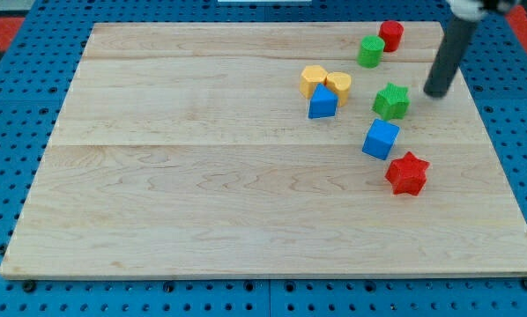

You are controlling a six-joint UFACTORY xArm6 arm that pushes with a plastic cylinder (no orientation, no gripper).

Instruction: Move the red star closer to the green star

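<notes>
The red star lies on the wooden board at the view's right, below the middle. The green star sits above it, with a blue cube between the two. My tip is at the end of the dark rod, just right of the green star and well above the red star, touching neither.
A green cylinder and a red cylinder stand near the view's top right. A cluster of an orange block, a yellow heart-shaped block and a blue triangular block lies left of the green star.
</notes>
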